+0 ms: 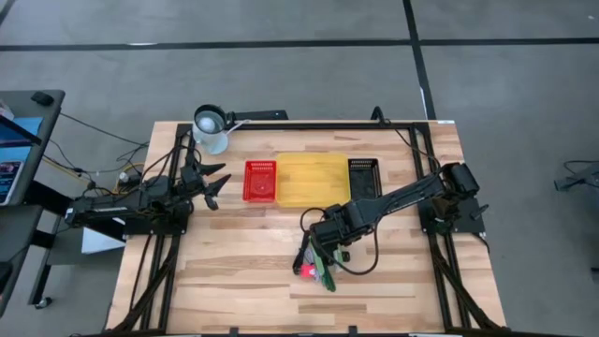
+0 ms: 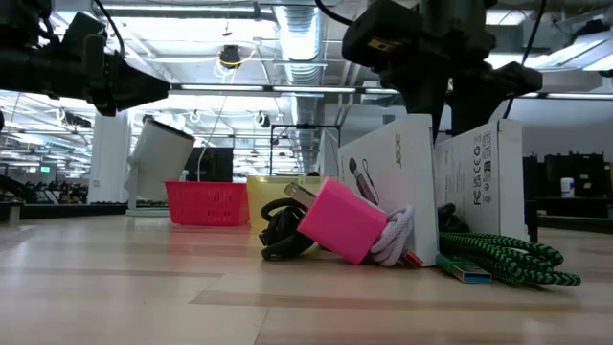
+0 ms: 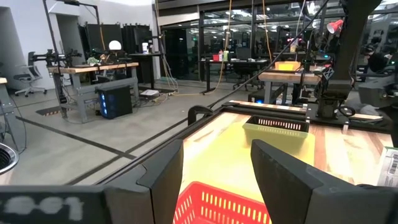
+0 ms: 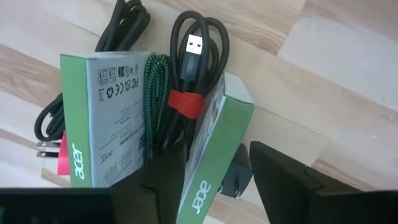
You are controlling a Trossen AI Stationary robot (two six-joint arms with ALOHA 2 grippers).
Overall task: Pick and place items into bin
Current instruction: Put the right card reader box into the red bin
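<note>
Right gripper (image 1: 323, 265) straddles a green-edged box (image 4: 214, 149), jaws apart, positioned to grasp; left gripper (image 1: 213, 184) open, idle at nine o'clock.

"acer" — on green-white boxes (image 4: 102, 118)

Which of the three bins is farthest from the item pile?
The red bin, at the row's left end near the left gripper; the yellow bin and black bin lie closer.
</note>
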